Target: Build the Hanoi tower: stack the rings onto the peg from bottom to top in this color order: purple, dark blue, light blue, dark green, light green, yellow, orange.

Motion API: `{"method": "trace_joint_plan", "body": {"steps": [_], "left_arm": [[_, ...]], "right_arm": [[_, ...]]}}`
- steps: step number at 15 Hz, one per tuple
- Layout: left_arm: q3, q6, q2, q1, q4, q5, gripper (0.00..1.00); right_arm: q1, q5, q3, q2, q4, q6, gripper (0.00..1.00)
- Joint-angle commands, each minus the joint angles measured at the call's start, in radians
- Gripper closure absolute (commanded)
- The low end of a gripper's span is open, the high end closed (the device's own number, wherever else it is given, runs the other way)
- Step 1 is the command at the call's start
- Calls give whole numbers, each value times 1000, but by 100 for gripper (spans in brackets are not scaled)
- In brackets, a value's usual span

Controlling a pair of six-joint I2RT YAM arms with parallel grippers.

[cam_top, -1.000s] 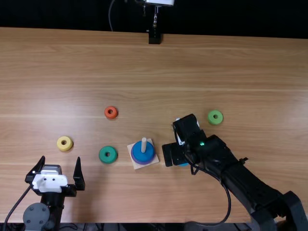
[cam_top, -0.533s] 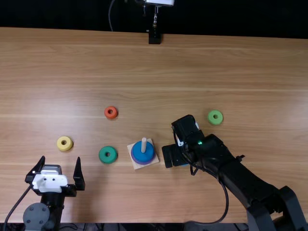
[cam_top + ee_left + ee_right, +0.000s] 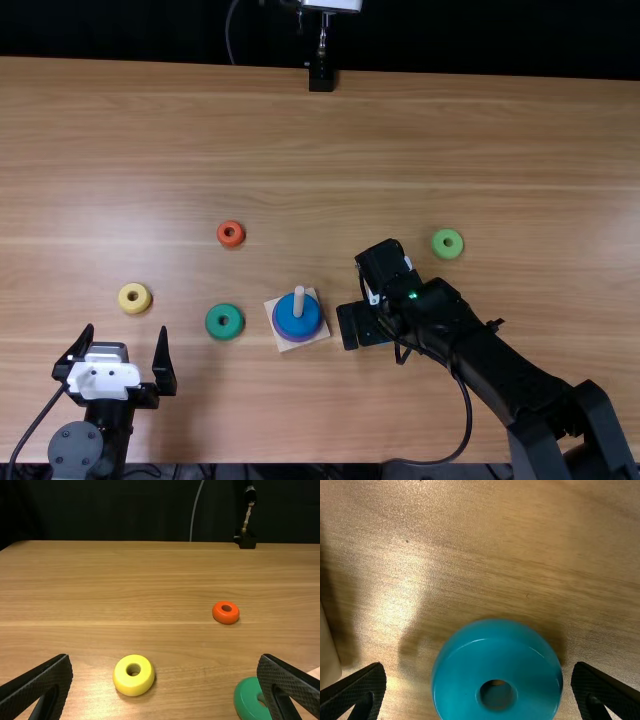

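Change first: over the last sec or so the R arm (image 3: pixel 500 360) shifts a bit, its wrist drawing slightly toward the near edge, w/ less movement in the last half-sec. Top view now shows less blue peeking out from under the wrist. The loose rings & the tower look unmoved. Prob. means final lineup on the next ring, which is the right one for the order.

R end effector (image 3: pixel 480 667) is wide, nothing held. Lt blue ring (image 3: pixel 497 665) lies flat on the counter (image 3: pixel 500 150), roughly centred btwn the two fingers w/ a gap each side, hole up. In the top view that spot is just beside the wooden base (image 3: pixel 286 347).

Tower so far: purple ring (image 3: pixel 300 340) at bottom, dk blue ring (image 3: pixel 290 322) on top of it, both around the peg (image 3: pixel 299 300). So 2 of 7 on, order OK.

L end effector (image 3: pixel 127 329) also wide & empty, near the yellow ring (image 3: pixel 140 304). Dk green ring (image 3: pixel 233 326) sits btwn yellow & the base; orange ring (image 3: pixel 237 238) is farther from the near edge; lt green ring (image 3: pixel 440 248) is off on the R side.

Next, I'd say: lower if needed, close evenly on lt blue, lift clear of the peg tip, centre the hole, release. Risk: an off-centre grip could tilt the ring & catch the peg, or a finger could nudge the base.
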Motion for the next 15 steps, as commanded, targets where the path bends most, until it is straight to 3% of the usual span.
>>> {"method": "trace_joint_plan", "body": {"steps": [1, 5, 6, 7, 8, 9, 10, 15], "left_arm": [[-49, 16, -12, 8, -17, -4, 0], [-49, 16, -12, 8, -17, -4, 0], [-49, 16, -12, 8, -17, -4, 0], [-49, 16, -12, 8, -17, -4, 0], [-49, 16, -12, 9, -17, -4, 0], [-49, 16, -12, 8, -17, -4, 0], [-49, 16, -12, 8, -17, -4, 0], [-49, 16, -12, 8, -17, -4, 0]], "right_arm": [[10, 20, 2, 21, 1, 19, 0], [13, 20, 4, 38, -43, 14, 0], [11, 20, 7, 38, -65, 12, 8], [11, 20, 7, 38, -69, 10, 24], [11, 20, 7, 38, -73, 10, 50], [11, 22, 5, 36, -73, 10, 62], [10, 22, 7, 36, -73, 10, 65], [14, 22, 7, 33, -69, 10, 100]]}}
